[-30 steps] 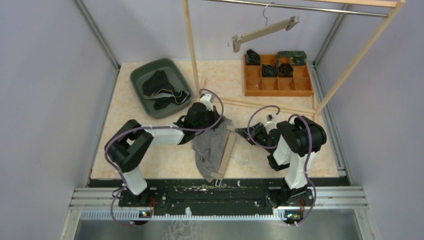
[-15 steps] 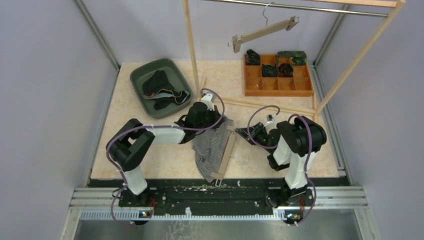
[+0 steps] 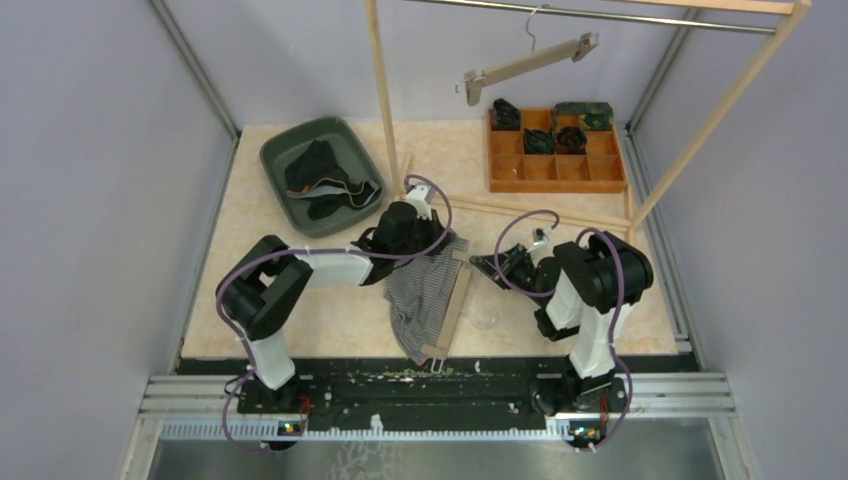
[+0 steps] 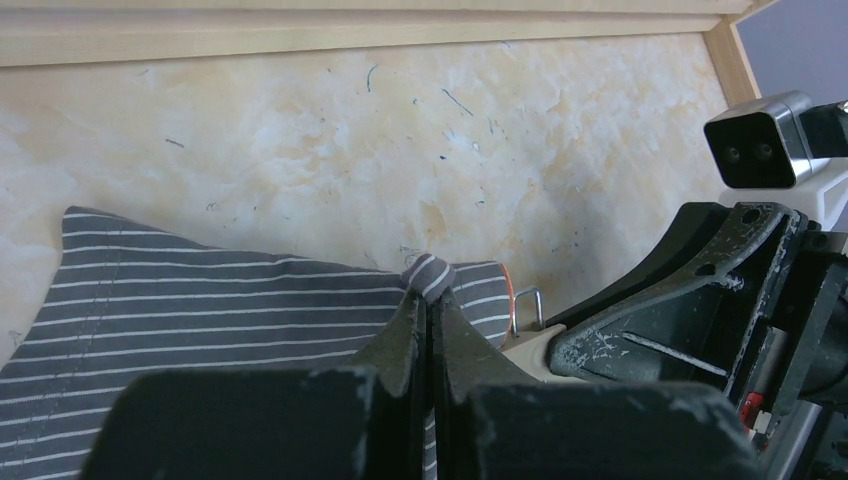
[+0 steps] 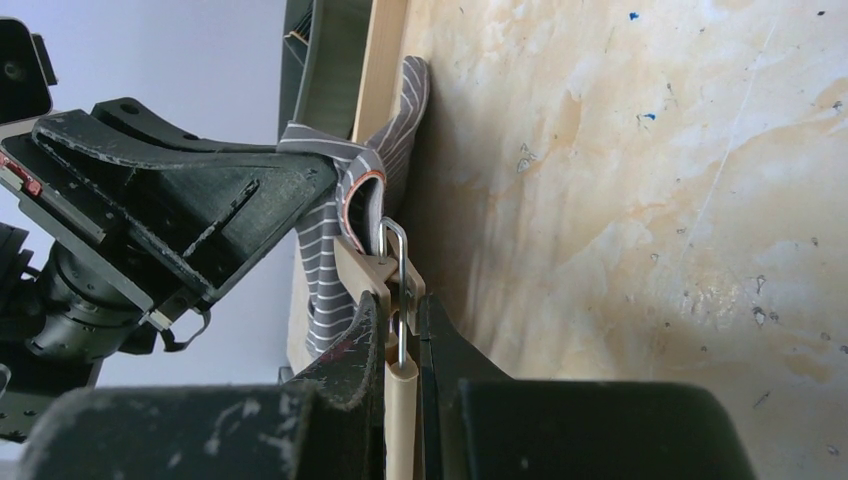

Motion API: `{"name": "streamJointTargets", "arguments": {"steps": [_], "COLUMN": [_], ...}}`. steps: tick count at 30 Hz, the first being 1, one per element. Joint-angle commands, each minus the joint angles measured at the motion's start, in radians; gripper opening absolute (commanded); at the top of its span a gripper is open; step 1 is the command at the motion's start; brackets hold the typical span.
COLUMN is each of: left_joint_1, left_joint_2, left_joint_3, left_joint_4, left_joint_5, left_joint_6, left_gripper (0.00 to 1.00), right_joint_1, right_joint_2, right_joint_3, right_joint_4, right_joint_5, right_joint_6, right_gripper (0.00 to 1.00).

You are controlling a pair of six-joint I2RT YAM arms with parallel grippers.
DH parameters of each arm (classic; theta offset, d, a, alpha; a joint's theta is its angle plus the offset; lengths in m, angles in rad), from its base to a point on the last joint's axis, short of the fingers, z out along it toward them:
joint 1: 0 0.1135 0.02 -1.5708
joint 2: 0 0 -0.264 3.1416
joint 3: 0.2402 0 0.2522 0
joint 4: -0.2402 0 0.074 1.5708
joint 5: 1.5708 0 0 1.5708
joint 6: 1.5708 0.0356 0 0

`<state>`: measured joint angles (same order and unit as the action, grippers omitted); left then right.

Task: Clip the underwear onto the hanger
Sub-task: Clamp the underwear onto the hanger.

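The grey striped underwear [image 3: 420, 295] lies across a wooden hanger [image 3: 455, 305] on the table between the arms. My left gripper [image 3: 440, 242] is shut on a small fold of the underwear's edge [image 4: 437, 272], right beside the hanger's clip [image 4: 527, 340]. My left gripper [image 4: 428, 298] has its jaws pressed together with fabric between them. My right gripper [image 5: 400, 305] is shut on the hanger's wooden clip [image 5: 372, 268] and its wire spring. The underwear [image 5: 325, 270] bunches against that clip's mouth. The two grippers nearly touch.
A green bin [image 3: 275, 155] with dark clothes sits at the back left. A wooden compartment tray [image 3: 555, 172] sits at the back right. A second hanger [image 3: 530, 62] hangs from the rack, whose post [image 3: 382, 100] and floor bar [image 3: 540, 212] stand just behind the grippers.
The left arm has shifted slightly toward the far side, keeping hold of the underwear's edge. The right arm and the hanger have stayed put.
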<state>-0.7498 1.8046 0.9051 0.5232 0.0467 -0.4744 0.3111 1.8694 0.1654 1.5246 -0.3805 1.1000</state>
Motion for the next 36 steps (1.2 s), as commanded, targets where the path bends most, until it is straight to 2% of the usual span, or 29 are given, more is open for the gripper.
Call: {"name": "streamJointTargets", "arguments": {"steps": [1,15,16,19,24,26,31,36], "left_joint_1": [0.006,0.006,0.006,0.006,0.008,0.007,0.023,0.037], "left_joint_2": [0.018,0.032,0.032,0.032,0.033,0.032,0.009,-0.014], "left_joint_3": [0.037,0.049,0.049,0.047,0.040,0.037,0.023,0.032], "left_joint_4": [0.024,0.020,0.019,0.018,0.020,0.021,0.037,0.029], "left_joint_5": [0.011,0.011,0.011,0.011,0.003,-0.006,-0.008,-0.010], "left_joint_6": [-0.004,-0.001,-0.003,-0.002,-0.001,0.000,-0.008,0.010], "left_gripper": [0.00,0.00,0.00,0.00,0.00,0.00,0.00,0.00], "right_joint_1": [-0.004,-0.004,-0.005,-0.004,-0.005,-0.004,-0.019,-0.069], "right_joint_2": [-0.028,-0.005,-0.002,0.001,0.002,0.001,-0.006,-0.039], "right_joint_3": [0.014,0.030,0.032,0.033,0.034,0.032,0.017,-0.028], "right_joint_4": [0.201,0.201,0.200,0.201,0.201,0.200,0.199,0.200], "right_joint_5": [-0.025,-0.035,-0.035,-0.034,-0.035,-0.031,-0.018,-0.028], "right_joint_6": [-0.054,-0.051,-0.049,-0.046,-0.047,-0.047,-0.051,-0.060], "right_gripper": [0.00,0.00,0.05,0.32,0.40,0.47,0.79,0.82]}}
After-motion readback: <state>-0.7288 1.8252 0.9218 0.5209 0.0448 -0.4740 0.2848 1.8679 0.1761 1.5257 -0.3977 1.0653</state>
